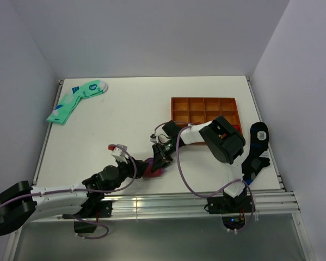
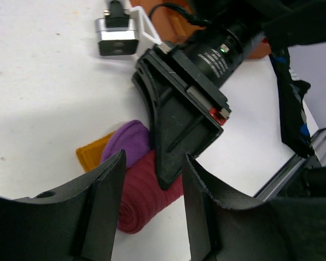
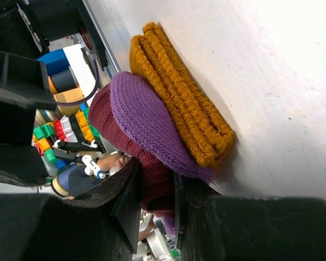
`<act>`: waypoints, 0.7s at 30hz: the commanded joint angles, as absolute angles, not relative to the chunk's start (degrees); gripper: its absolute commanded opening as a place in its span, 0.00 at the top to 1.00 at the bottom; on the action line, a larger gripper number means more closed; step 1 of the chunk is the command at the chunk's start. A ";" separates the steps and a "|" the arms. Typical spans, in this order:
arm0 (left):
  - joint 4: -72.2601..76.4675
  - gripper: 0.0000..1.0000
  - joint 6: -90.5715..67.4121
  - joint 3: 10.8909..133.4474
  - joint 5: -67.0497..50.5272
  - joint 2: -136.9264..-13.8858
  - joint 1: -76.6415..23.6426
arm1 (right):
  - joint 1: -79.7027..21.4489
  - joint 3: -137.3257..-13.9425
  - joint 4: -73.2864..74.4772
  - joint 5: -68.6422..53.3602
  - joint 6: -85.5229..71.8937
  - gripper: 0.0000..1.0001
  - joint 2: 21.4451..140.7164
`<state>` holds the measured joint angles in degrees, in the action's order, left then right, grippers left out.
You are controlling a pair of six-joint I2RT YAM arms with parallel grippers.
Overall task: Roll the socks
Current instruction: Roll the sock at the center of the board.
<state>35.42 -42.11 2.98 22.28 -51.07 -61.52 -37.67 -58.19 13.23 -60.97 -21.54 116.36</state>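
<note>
The socks (image 1: 153,167) lie on the worktop (image 1: 124,125), nearer the arm bases than the tray (image 1: 206,111) and to its left, well apart from it. They are partly rolled: a maroon roll (image 2: 143,198) with a purple toe or heel (image 2: 131,142) folded over it, and the mustard cuff (image 3: 179,103) still flat on the worktop beside the roll.

The right hand (image 3: 157,204) reaches from the tray's side and pinches the maroon roll, its fingers (image 3: 124,196) narrow with the knit squeezed between them. From the left wrist view, one black finger of it presses down onto the roll.

The left hand (image 2: 152,217) sits on the side of the socks away from the tray, its fingers (image 2: 100,206) wide apart. The roll's end lies by one finger, with a gap to the other.

Green socks (image 1: 75,101) lie far left of the tray, and a black sock (image 1: 256,149) lies just right of it.
</note>
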 commanded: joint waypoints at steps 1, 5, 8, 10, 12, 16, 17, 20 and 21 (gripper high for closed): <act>41.92 0.49 -39.29 2.99 17.93 -54.04 -61.87 | -37.35 -55.98 23.64 -43.68 -16.44 1.00 121.46; 43.51 0.49 -39.55 3.34 18.28 -57.83 -61.87 | -37.27 -57.13 25.13 -43.07 -15.91 1.00 121.20; 43.94 0.50 -39.29 3.43 18.28 -58.97 -61.87 | -37.35 -57.57 26.19 -42.63 -15.29 1.00 120.68; 43.60 0.50 -38.85 3.78 18.19 -58.89 -61.87 | -37.27 -57.83 26.80 -42.63 -14.94 1.00 120.50; 42.89 0.49 -38.24 4.39 18.11 -59.06 -61.87 | -37.27 -58.01 27.07 -42.45 -14.85 1.00 120.50; 43.77 0.50 -37.62 5.18 15.83 -61.17 -61.87 | -37.35 -58.53 27.51 -42.28 -14.77 1.00 120.41; 44.20 0.50 -37.62 5.27 15.30 -62.65 -61.87 | -37.27 -58.54 27.60 -42.36 -14.68 1.00 120.41; 45.96 0.51 -37.79 5.45 14.15 -65.03 -61.87 | -37.27 -58.89 28.30 -42.01 -14.41 1.00 120.41; 46.23 0.51 -37.79 5.45 14.06 -65.39 -61.87 | -37.27 -58.89 28.21 -41.92 -14.33 1.00 120.32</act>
<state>41.80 -39.07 3.81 16.36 -64.05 -61.60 -37.60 -60.86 22.44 -59.27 -18.11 116.62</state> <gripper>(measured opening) 0.494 0.300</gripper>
